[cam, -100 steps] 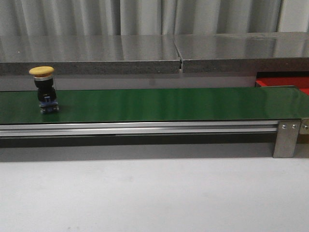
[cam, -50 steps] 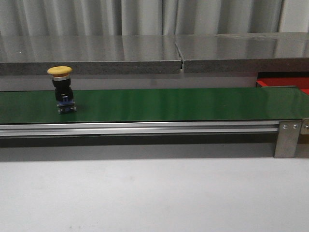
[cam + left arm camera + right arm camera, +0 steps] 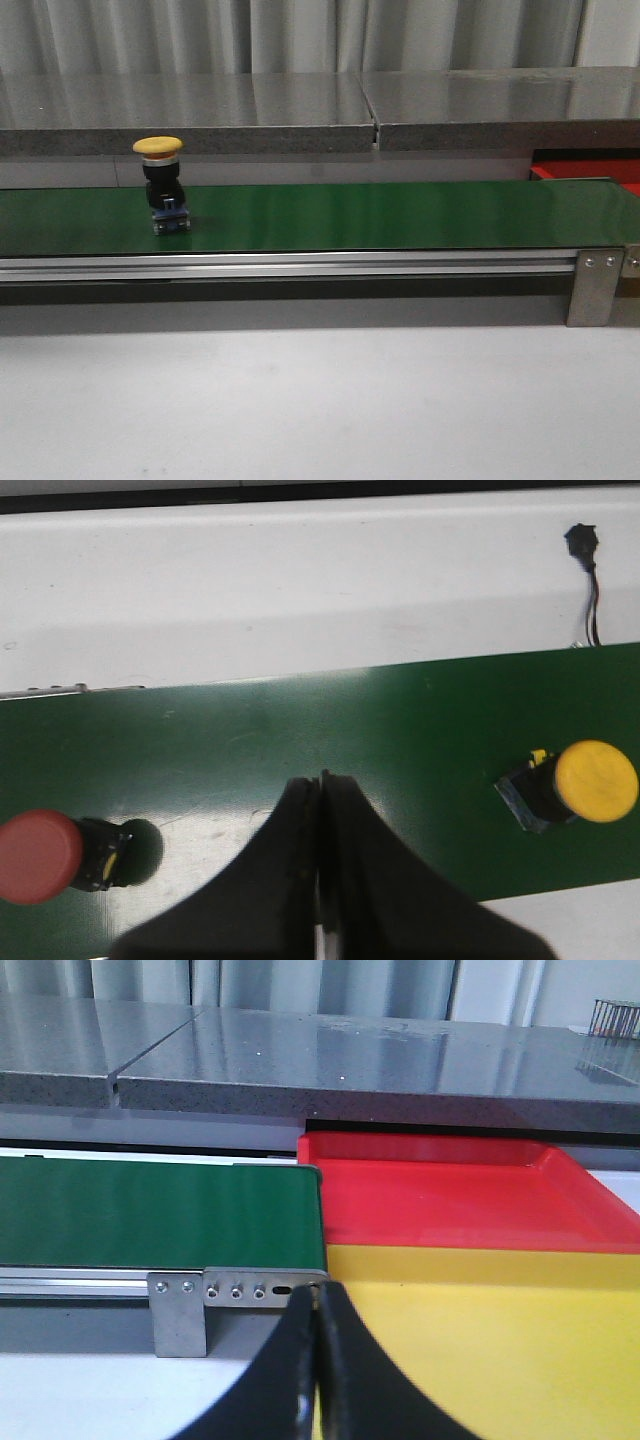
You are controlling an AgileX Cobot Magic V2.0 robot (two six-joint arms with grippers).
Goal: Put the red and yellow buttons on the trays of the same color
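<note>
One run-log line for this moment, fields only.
yellow-capped push button: upright on green belt | red-capped push button: on belt | left gripper: shut, empty | right gripper: shut, empty

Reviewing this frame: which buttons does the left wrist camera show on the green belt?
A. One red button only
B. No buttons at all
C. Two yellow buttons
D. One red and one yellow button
D: in the left wrist view a red-capped button and a yellow-capped button both sit on the green belt, apart from each other, with the shut left gripper between them.
</note>
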